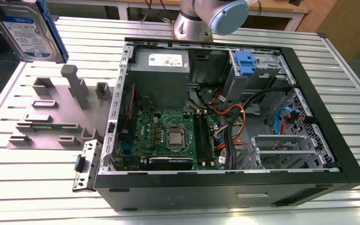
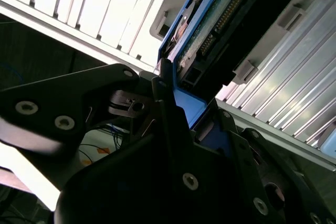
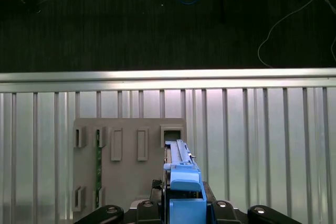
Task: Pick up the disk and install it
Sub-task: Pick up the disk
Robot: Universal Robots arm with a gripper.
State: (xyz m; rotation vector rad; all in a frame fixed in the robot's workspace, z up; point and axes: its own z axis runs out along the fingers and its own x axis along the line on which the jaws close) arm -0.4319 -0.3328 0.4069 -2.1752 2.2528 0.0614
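looking across the exterior view, we find the disk [image 1: 26, 30], a flat rectangular silver hard drive with a blue-and-white label and a blue plastic carrier frame. it is raised at the exterior view's far left, tilted on edge with its label facing the camera. it hangs clear of the ribbed aluminium counter [image 1: 36, 197] and well apart from the open black computer case [image 1: 230, 180].

in the second wrist view the black fingers [image 2: 167, 103] pinch the disk [image 2: 231, 19] by the blue frame at one end, one on each flat side, with its connector edge and circuit board showing. in the first wrist view we see the disk [image 3: 181, 166] edge-on, over the grey fixture plate with upright slots [image 3: 126, 182]. a thin green strip [image 3: 97, 166] stands in one of those slots.

the case lies on its side on the counter, beside the fixture plate [image 1: 48, 117]. inside it we see a green motherboard [image 1: 167, 131], a grey metal box with a white sticker [image 1: 161, 70], and a small blue plastic clip [image 1: 245, 63] at the far bay. the arm's silver column with a pale blue cap [image 1: 230, 16] rises behind the case.
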